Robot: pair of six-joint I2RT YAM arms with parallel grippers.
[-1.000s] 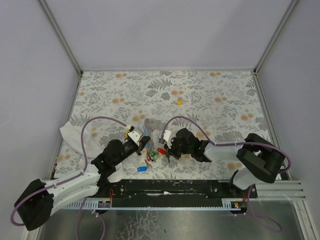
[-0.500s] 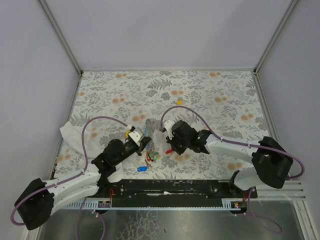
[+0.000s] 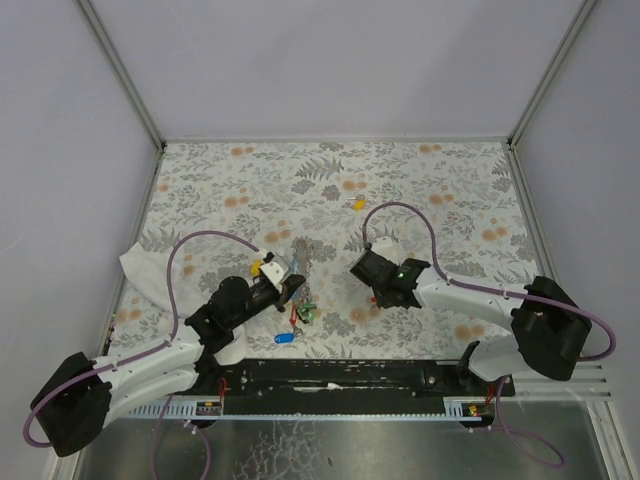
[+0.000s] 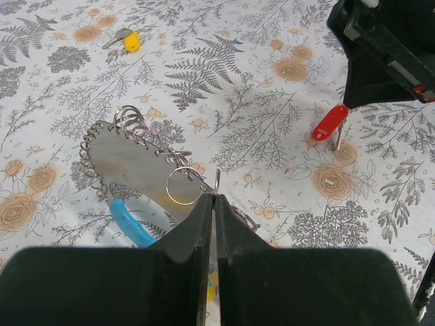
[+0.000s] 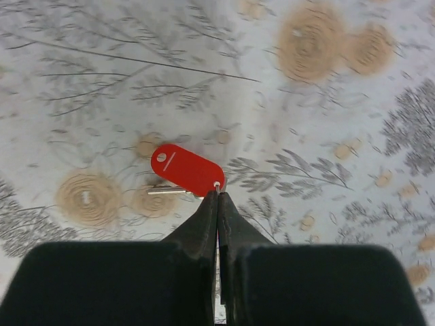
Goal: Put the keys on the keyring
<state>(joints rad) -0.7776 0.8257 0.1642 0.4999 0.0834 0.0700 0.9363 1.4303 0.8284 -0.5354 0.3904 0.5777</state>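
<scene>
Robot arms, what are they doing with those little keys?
The left end effector is pinched shut on the keyring. The right end effector is shut on the red key, apart from the keyring. The yellow key lies farther back on the table, not yet picked up.

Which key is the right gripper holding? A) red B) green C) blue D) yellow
A: the right gripper is shut on the end of the red key, which hangs above the table; the yellow key lies far from it.
</scene>
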